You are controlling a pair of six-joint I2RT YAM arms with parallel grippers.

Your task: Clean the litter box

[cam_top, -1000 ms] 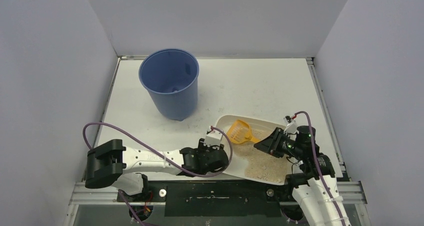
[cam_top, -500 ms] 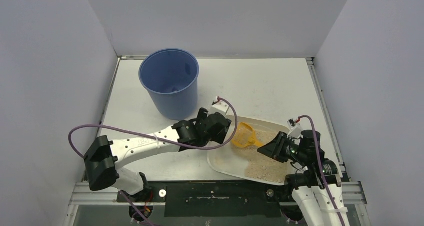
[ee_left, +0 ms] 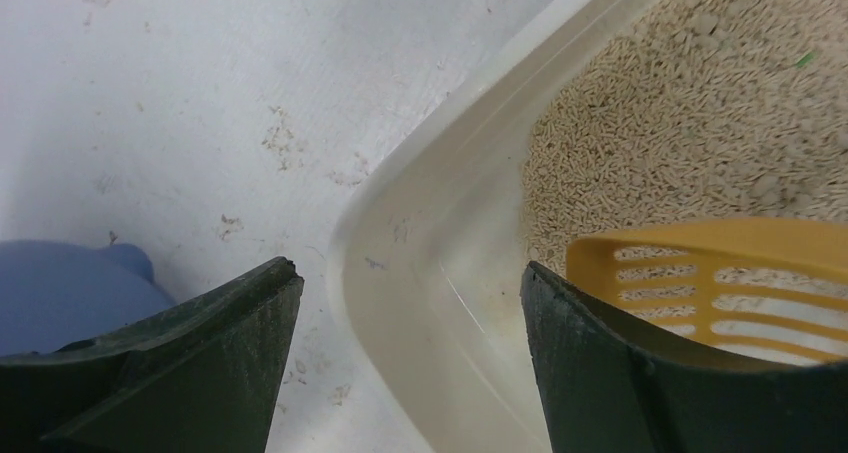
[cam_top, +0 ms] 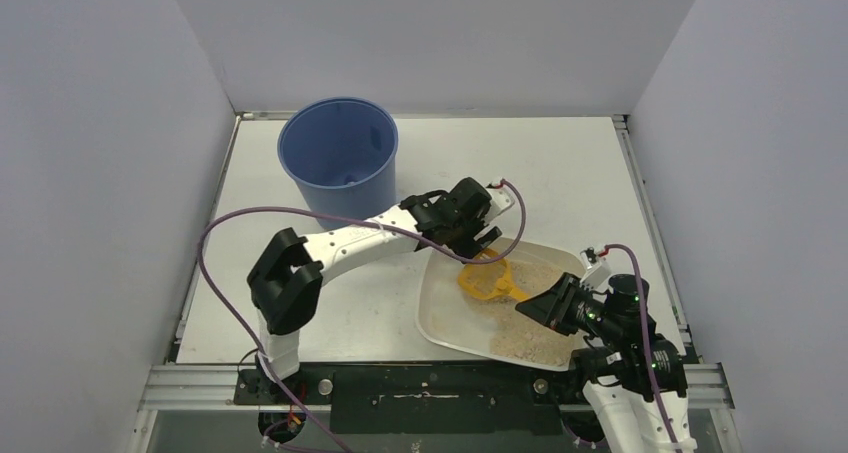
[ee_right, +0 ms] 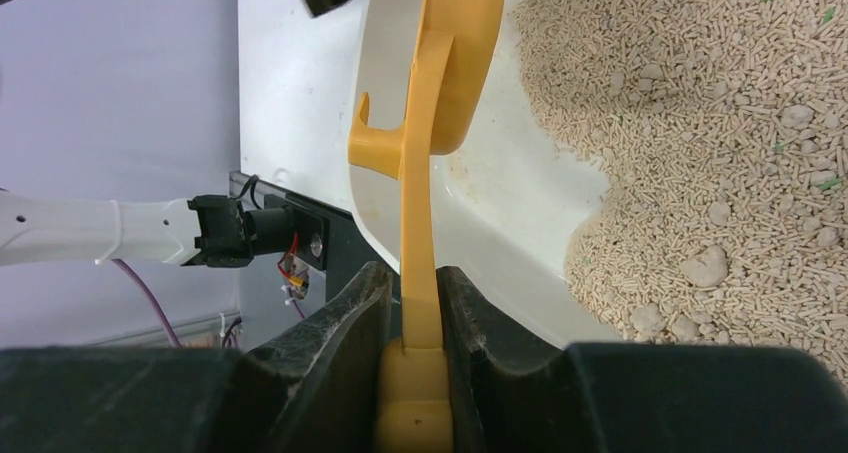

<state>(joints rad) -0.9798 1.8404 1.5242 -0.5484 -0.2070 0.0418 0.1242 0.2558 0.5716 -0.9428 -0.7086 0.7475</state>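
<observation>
The litter box (cam_top: 432,318) is a shallow white tray at the near right of the table, with tan pellets heaped toward its right side. My left gripper (cam_top: 487,235) is open at the tray's far left corner. In the left wrist view the left gripper (ee_left: 410,270) has one finger outside the litter box rim (ee_left: 400,223) and one finger inside. My right gripper (cam_top: 537,308) is shut on the handle of the yellow slotted scoop (cam_top: 487,278). The right wrist view shows the right gripper (ee_right: 412,273) clamping the scoop (ee_right: 455,63) over the litter box wall (ee_right: 500,223).
A tall blue bucket (cam_top: 340,163) stands at the far left of the table, its base showing in the left wrist view (ee_left: 60,288). Pale clumps (ee_right: 705,268) lie among the pellets. Grey walls enclose the table on three sides.
My left arm has swung from the tray's near left side to its far left corner, and its jaws have opened wide. The tray shifted a little. The right gripper drew slightly nearer with the scoop.
</observation>
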